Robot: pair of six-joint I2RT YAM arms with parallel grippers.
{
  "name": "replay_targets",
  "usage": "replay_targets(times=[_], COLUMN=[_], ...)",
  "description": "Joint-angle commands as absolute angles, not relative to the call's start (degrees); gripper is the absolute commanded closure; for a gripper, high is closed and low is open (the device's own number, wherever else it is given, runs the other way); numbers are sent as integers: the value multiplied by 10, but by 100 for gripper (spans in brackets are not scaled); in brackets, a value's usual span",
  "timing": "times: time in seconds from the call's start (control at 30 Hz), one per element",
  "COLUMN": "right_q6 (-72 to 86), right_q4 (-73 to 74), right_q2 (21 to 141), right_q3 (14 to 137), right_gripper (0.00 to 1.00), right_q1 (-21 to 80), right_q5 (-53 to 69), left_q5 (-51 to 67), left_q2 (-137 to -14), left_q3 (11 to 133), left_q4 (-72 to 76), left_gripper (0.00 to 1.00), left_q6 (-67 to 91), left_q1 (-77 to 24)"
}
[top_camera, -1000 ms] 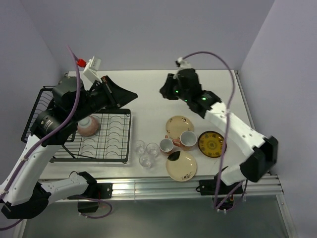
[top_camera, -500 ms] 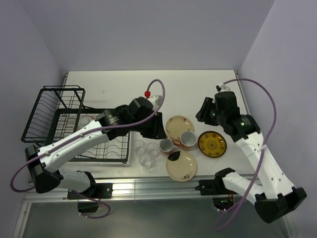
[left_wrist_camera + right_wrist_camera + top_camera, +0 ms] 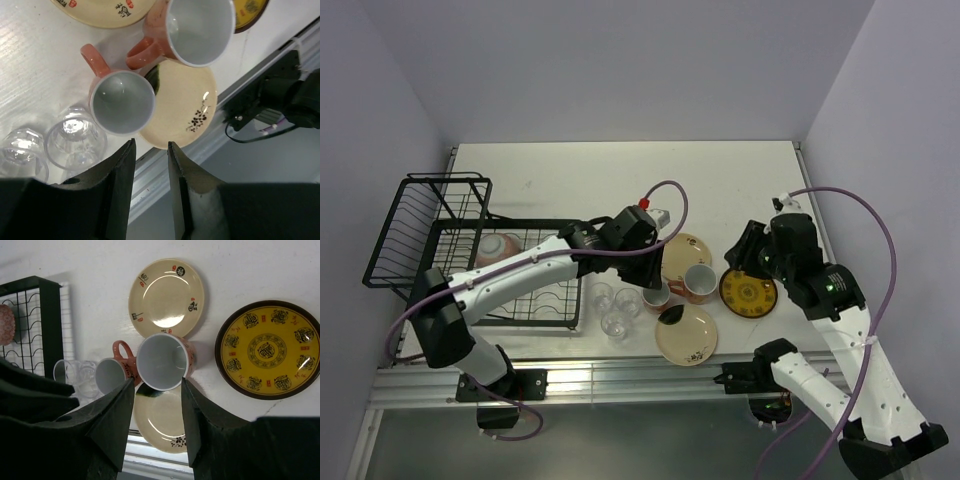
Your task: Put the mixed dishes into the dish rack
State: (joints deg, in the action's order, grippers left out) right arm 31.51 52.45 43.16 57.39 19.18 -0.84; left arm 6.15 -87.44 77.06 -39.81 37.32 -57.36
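You're at the reach-in for the next pickup. One bowl (image 3: 500, 247) already sits on the flat grid of the rack (image 3: 425, 215), and the rest of the dishes are out on the table (image 3: 620, 180) to its right. Your left claw (image 3: 150, 145) hovers with its jaws apart and nothing between them, just short of the small mug (image 3: 122, 102), whose handle is on the side away from the fingers. The three glasses (image 3: 75, 142) stand just beside that mug. Your right claw (image 3: 157, 382) is also spread and empty, hanging near the big mug (image 3: 161, 361), with the yellow plate (image 3: 270, 349) off to one side and a cream plate (image 3: 166, 295) beyond. The two mugs stand very close together, so I'd send in only one arm at a time. The likely next move is to lower the left claw with one finger inside the small mug's rim and one outside. Clamp on the wall, lift straight up clear of the glasses, then carry it across to the rack.
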Motion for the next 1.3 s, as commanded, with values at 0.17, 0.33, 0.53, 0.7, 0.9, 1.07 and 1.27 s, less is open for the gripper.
replay_targets(times=[0.17, 0.33, 0.53, 0.7, 0.9, 1.07, 1.27], right_q6=[301, 294, 289, 287, 286, 286, 287], right_q4=[554, 564, 569, 569, 566, 566, 568], right_q2=[402, 390, 385, 385, 388, 387, 378], right_q3=[605, 604, 603, 603, 601, 599, 595], right_gripper=[50, 50, 50, 50, 50, 50, 50], right_q1=[182, 180, 180, 178, 178, 178, 177], right_q5=[-30, -35, -40, -40, -38, -38, -38], left_q5=[40, 25, 8, 4, -18, -11, -11], left_q2=[-934, -958, -970, -970, -972, -990, -1007], left_q3=[789, 794, 790, 790, 785, 779, 782], left_q4=[-381, -390, -393, -390, -388, -388, -389], left_gripper=[62, 61, 59, 56, 53, 53, 56], left_q6=[319, 317, 316, 315, 316, 309, 293], left_q1=[-577, -574, -569, -569, -567, -563, -557])
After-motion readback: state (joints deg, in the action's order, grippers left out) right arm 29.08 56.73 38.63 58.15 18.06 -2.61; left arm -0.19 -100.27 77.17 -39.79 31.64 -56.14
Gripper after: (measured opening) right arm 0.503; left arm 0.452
